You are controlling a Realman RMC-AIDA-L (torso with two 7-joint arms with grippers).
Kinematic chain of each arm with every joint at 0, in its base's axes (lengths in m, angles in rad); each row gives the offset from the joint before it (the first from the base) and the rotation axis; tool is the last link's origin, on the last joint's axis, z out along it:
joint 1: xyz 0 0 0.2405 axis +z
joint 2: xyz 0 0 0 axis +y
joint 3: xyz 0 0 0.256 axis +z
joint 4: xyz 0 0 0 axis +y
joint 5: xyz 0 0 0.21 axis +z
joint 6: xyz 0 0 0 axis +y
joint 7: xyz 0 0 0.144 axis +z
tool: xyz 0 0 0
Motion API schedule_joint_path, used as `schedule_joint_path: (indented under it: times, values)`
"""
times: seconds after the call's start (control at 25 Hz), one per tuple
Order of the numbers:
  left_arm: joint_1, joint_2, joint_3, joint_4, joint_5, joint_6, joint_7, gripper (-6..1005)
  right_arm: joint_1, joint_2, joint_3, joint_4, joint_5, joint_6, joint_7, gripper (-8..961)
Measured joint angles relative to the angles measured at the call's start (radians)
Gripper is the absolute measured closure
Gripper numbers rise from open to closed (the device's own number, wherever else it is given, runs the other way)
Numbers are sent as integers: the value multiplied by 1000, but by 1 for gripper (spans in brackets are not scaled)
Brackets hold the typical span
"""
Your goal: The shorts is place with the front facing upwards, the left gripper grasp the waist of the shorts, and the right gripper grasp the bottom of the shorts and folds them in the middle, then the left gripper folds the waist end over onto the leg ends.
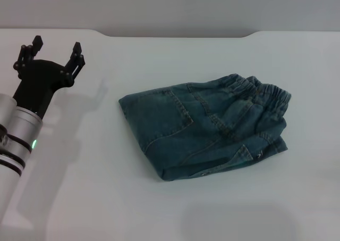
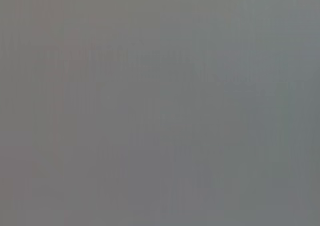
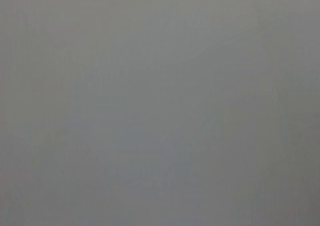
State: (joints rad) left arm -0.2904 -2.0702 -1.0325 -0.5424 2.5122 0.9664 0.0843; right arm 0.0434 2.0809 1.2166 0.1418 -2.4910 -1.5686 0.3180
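A pair of blue denim shorts [image 1: 207,126] with an elastic gathered waistband lies folded into a compact bundle on the white table [image 1: 106,198]. It sits right of the table's middle, well clear of the front edge and nearer the far edge, which runs just beyond it. The ruched waistband [image 1: 265,94] is on top at the bundle's far right corner, and the stitched pockets face up across the middle. A folded edge runs along the bundle's near side, where a few small metal rivets show. A tiny pale tag or mark sits near the near right corner of the bundle, too small to read; no other writing can be made out.

The left gripper [image 1: 54,52], black with two pronged fingers, hovers over the table's far left area, well apart from the shorts. Its silver forearm with a green indicator light slants up from the near left corner, so the fingers point away toward the far edge. The fingers are spread wide and hold nothing.

Both wrist views show only flat grey, and the right gripper appears nowhere.
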Motion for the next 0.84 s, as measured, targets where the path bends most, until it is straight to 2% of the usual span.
schedule_joint_path:
  times: [0.16,0.84]
  values:
    - [0,0,8,5,0,-2,-31,156,6,0,-12,-8,-1,-5,-24,303]
    - [1,1,24,21,2,-2,-85,156,15,0,-51,-8,-2,-11,-37,303]
